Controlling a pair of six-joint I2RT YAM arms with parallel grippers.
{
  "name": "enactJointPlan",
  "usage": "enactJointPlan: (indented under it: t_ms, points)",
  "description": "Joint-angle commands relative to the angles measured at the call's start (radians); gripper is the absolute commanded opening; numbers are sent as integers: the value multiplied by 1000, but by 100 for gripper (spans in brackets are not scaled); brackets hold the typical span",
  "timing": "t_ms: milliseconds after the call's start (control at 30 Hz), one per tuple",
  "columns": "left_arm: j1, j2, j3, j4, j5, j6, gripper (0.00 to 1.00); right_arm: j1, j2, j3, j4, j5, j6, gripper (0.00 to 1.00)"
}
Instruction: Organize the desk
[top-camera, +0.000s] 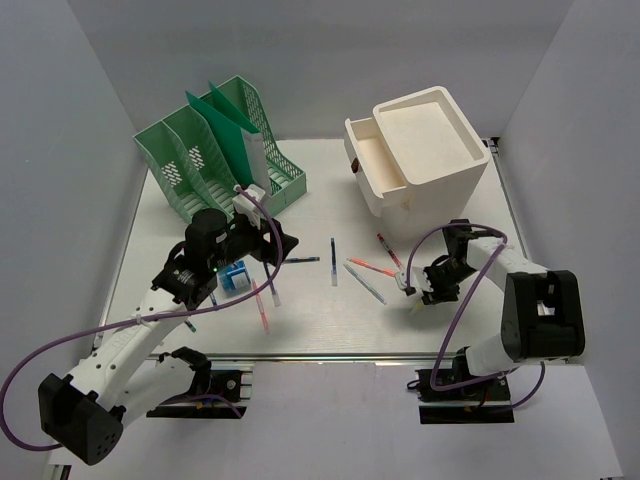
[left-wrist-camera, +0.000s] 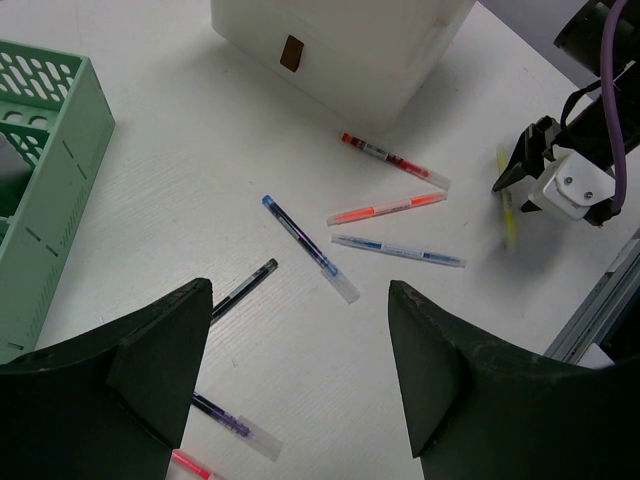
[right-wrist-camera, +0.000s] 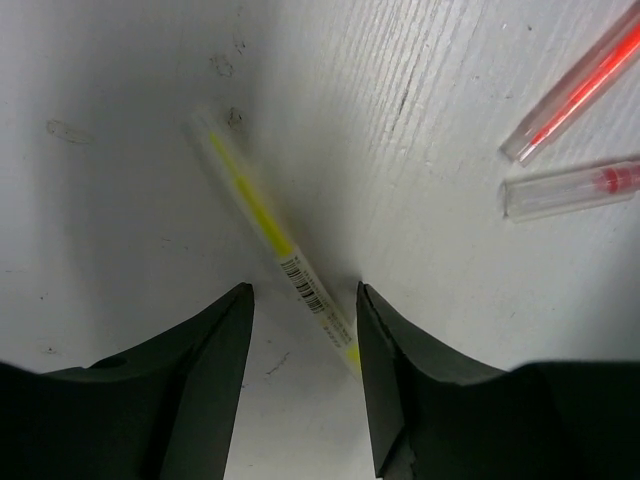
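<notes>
The white desk (top-camera: 330, 325) holds several loose pens. My right gripper (top-camera: 412, 293) is low over the desk at the right. Its jaws are open in the right wrist view (right-wrist-camera: 303, 295), and a yellow highlighter (right-wrist-camera: 262, 216) lies slanted between them, close to the right finger. The highlighter looks blurred in the left wrist view (left-wrist-camera: 508, 215). My left gripper (top-camera: 275, 250) is open and empty (left-wrist-camera: 298, 300), above a black pen (left-wrist-camera: 243, 288) and a purple pen (left-wrist-camera: 235, 428). A blue pen (left-wrist-camera: 310, 250), an orange pen (left-wrist-camera: 385, 208), a red pen (left-wrist-camera: 395, 160) and a pale blue pen (left-wrist-camera: 400, 250) lie mid-desk.
A green file organiser (top-camera: 225, 150) stands at the back left. A white drawer box (top-camera: 420, 150) with its drawer partly pulled out stands at the back right. A small blue block (top-camera: 236, 277) and a pink pen (top-camera: 262, 308) lie under the left arm. A metal rail (top-camera: 330, 355) runs along the near edge.
</notes>
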Motion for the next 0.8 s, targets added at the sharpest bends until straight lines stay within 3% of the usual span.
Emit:
enactJointPlan:
  t_ms: [0,433,533,667,767]
  points:
    - [-1,-22,15,-1,2,12,81,6,25,22,11,38,-20,51]
    - [-1,-24,10,2,-5,15,80,5,78,-49,48,54,-3,38]
    - [-1,-21,9,2,-10,16,80,11,74,-66,57,54,20,31]
    - [-1,-16,6,5,-16,19,80,8,39,-87,71,57,56,12]
    - [-1,-13,-1,8,-18,21,80,5,-6,-106,73,55,69,8]
